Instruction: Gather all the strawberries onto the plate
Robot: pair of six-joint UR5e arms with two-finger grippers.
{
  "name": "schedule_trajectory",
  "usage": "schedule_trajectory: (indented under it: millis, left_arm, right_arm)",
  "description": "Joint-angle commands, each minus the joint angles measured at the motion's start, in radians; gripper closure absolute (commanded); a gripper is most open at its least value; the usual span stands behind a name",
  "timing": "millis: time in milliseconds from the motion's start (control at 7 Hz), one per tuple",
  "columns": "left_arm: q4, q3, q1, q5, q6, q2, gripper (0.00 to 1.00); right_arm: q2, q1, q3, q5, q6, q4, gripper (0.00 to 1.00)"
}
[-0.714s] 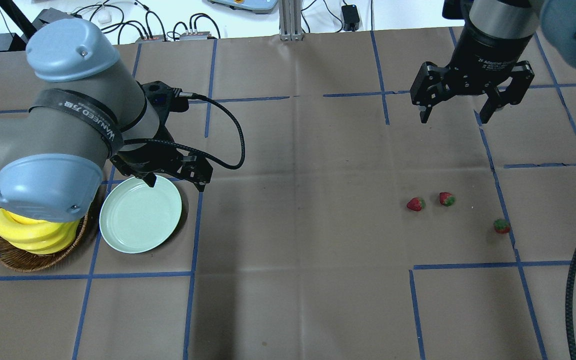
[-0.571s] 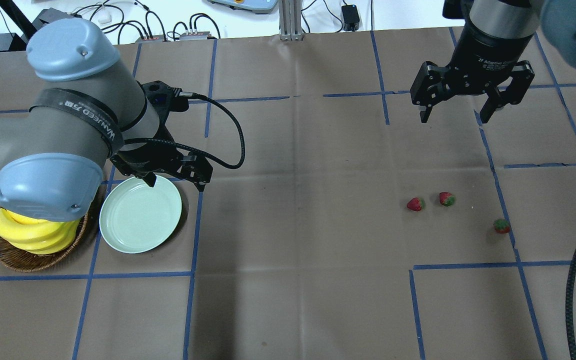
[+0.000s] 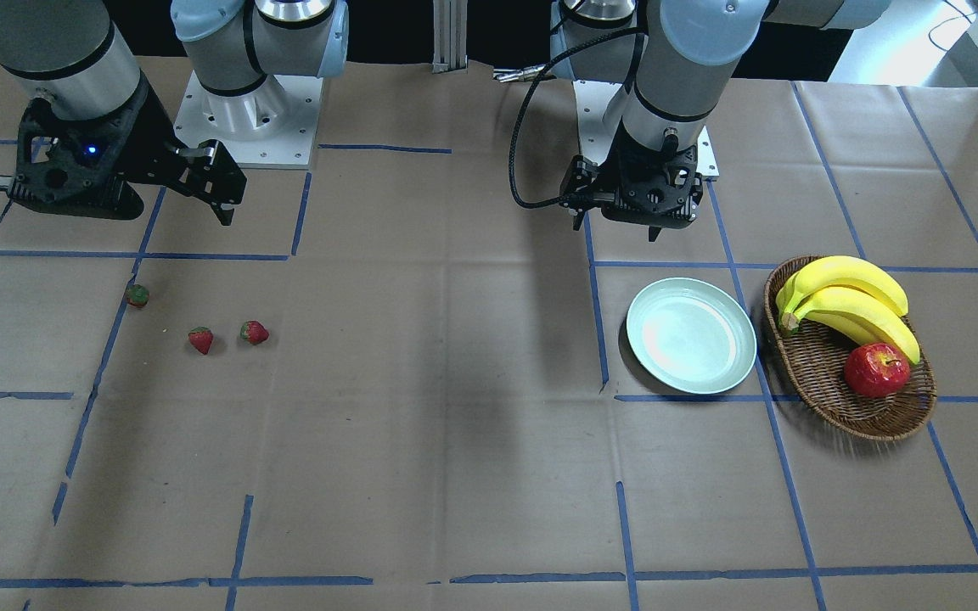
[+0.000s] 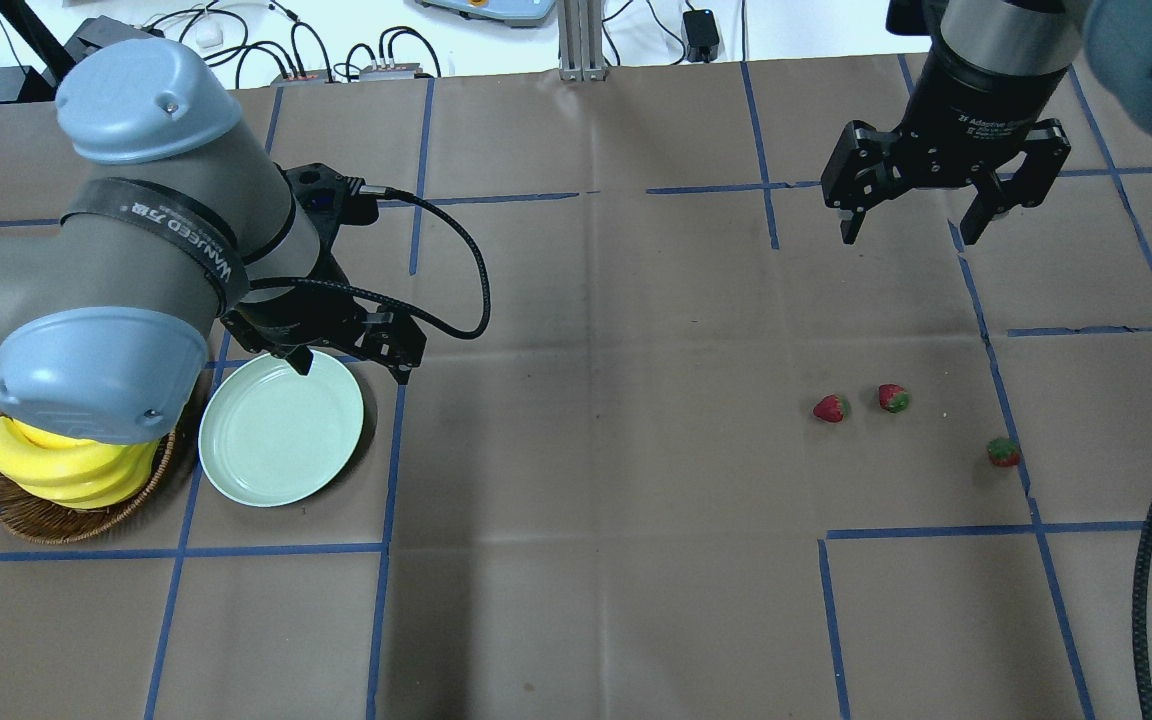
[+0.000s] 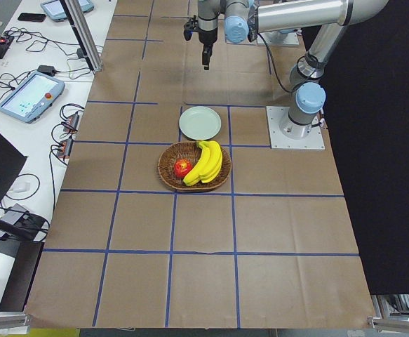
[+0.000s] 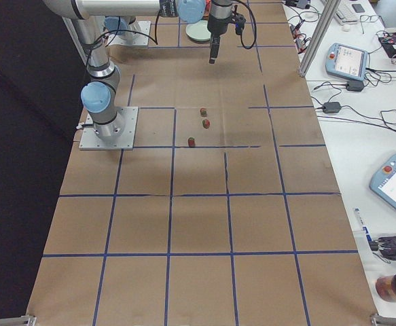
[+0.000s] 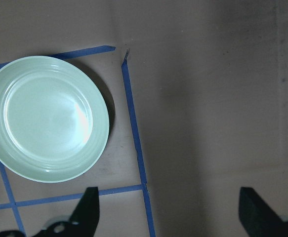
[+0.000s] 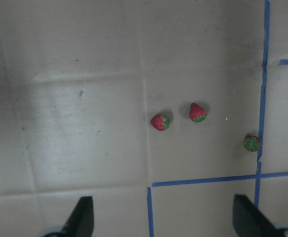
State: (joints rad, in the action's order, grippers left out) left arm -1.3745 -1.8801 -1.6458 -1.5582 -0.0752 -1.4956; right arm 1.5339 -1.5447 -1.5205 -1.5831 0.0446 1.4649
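Observation:
Three small red strawberries with green tops lie on the brown table on its right side: one (image 4: 832, 408), a second (image 4: 894, 398) beside it, and a third (image 4: 1004, 452) on a blue tape line. They also show in the right wrist view (image 8: 160, 122) (image 8: 197, 112) (image 8: 252, 143). The pale mint-green plate (image 4: 281, 428) sits empty at the left, also in the left wrist view (image 7: 46, 118). My right gripper (image 4: 914, 232) is open, hanging high beyond the strawberries. My left gripper (image 4: 354, 368) is open and empty just beyond the plate's far edge.
An oval wicker basket (image 3: 820, 373) with bananas (image 3: 850, 301) and a red apple (image 3: 877, 370) stands right next to the plate. A black cable (image 4: 1151, 560) hangs at the right edge. Blue tape lines grid the table.

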Motion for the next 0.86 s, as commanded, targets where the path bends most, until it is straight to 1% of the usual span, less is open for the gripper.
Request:
schedule_trajectory:
  millis: [0,143,286,571,714]
  left_arm:
    - [0.002,-0.001,0.001,0.001,-0.002,-0.011,0.0]
    - [0.002,-0.001,0.0,0.001,-0.006,-0.021,0.0]
    - [0.002,0.004,0.001,0.0,-0.006,-0.021,0.0]
    - [0.0,0.01,0.001,-0.002,-0.006,-0.017,0.0]
    - [0.002,0.004,0.001,-0.002,-0.006,-0.021,0.0]
  right_arm:
    - [0.0,0.0,-0.006,-0.003,-0.002,-0.001,0.0]
    - [0.0,0.008,-0.042,-0.002,-0.015,0.005,0.0]
    - [0.0,0.009,-0.099,-0.008,-0.015,0.075,0.0]
    - [-0.001,0.009,-0.244,-0.015,-0.017,0.263,0.0]
    - [-0.009,0.012,-0.338,-0.012,-0.017,0.372,0.0]
